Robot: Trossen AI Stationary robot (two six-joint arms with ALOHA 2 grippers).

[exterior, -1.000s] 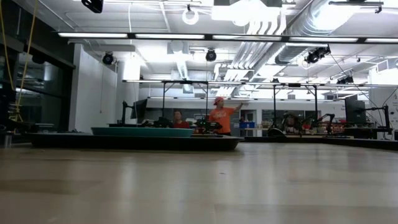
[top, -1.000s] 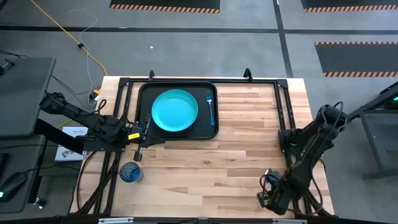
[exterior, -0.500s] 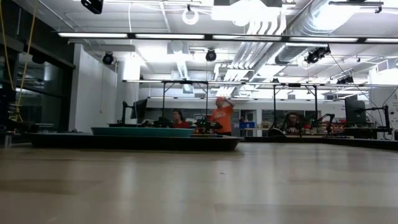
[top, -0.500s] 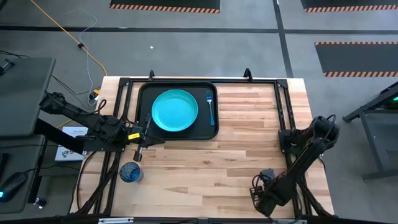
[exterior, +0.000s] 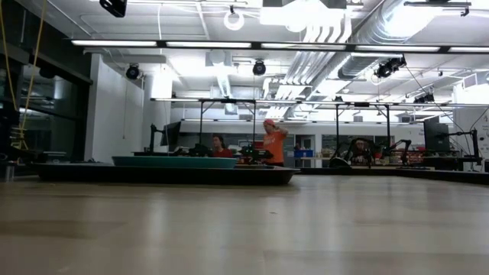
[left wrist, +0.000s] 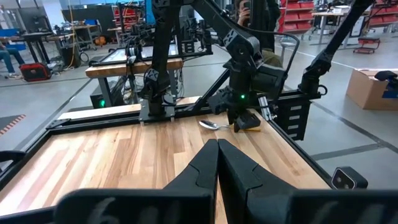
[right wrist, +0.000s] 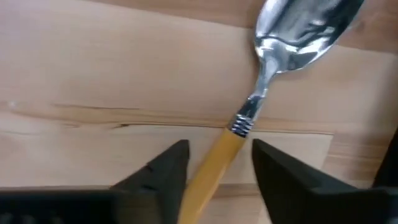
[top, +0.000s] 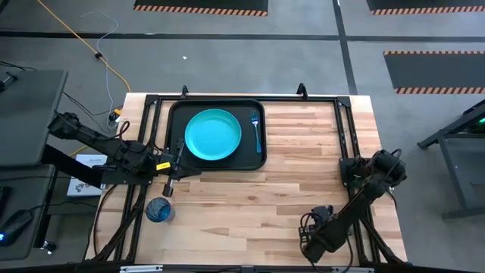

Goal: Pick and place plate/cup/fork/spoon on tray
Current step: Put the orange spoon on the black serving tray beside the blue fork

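Note:
The spoon (right wrist: 261,93), with a silver bowl and an orange-tan handle, lies flat on the wood near the table's front right. My right gripper (right wrist: 216,155) points down over it, open, one finger on each side of the handle just behind the neck. In the high view this gripper (top: 311,243) hides the spoon. The turquoise plate (top: 213,135) and the light-blue fork (top: 256,130) lie in the black tray (top: 176,114) at the far left. The dark-blue cup (top: 159,210) stands on the table at the near left. My left gripper (left wrist: 217,148) is shut and level, near the tray's front left corner.
Black frame rails (top: 345,136) run along the table's left, far and right sides. Bare wood (top: 258,197) lies between the tray and the spoon. The table's front edge is close to my right gripper. People stand in the room beyond the table.
My right gripper has sunk toward the tabletop and gone a little toward the table's left edge, tipping more steeply downward. The tray, plate, fork and cup have stayed where they were.

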